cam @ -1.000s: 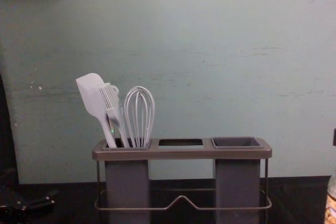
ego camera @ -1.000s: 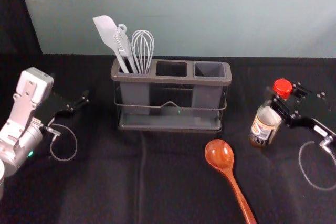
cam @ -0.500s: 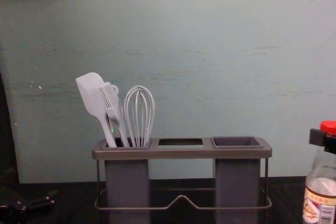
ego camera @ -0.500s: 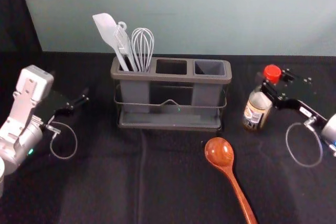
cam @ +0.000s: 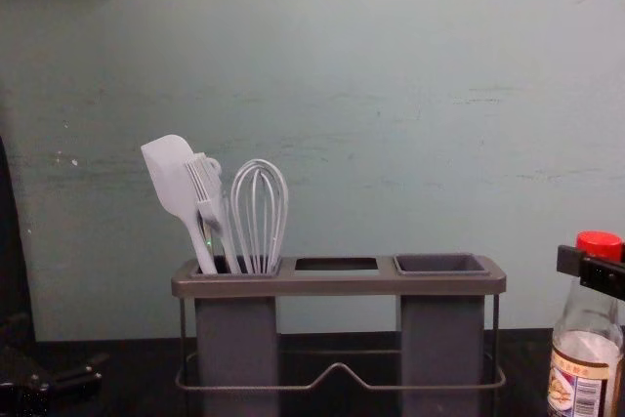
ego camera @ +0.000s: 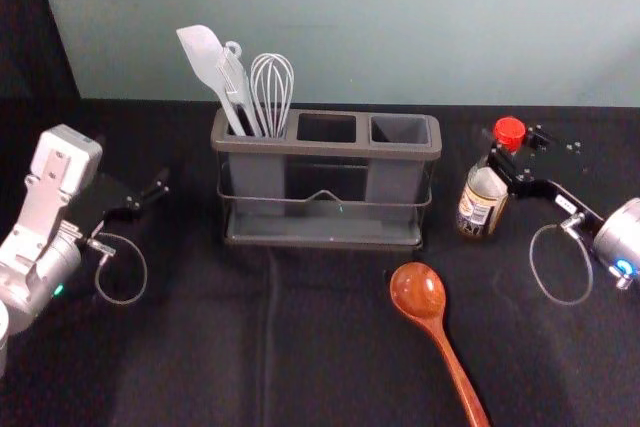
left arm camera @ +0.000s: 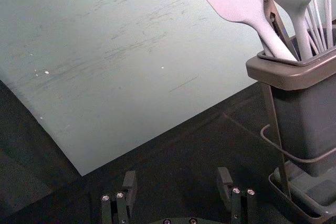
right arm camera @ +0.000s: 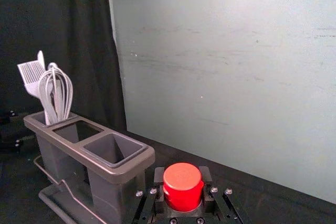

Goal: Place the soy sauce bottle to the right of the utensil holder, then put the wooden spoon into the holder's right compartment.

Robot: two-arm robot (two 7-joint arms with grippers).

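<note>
Tipping was my big worry with the soy sauce bottle. The right gripper was closed on it way up by the red cap, so the heavy end hung low, and I couldn't tell if the base was on the cloth. If it was off and the grip opened, it could've dropped or toppled. Drifting too far toward the utensil holder could've meant a bump on its right end, though there was a gap.

Anyway, the bottle was just right of the holder, cap up, long axis close to vertical, with a slight lean at most. Label faced the robot's side.

The wooden spoon lay in front of the holder, near its right end. Bowl pointed at the holder, handle ran back toward the robot, angled a bit right. I'd guess it needed standing up before the holder's right compartment, or it'd catch the rim.

Left gripper was parked left of the holder, fingers spread, nothing between them.
</note>
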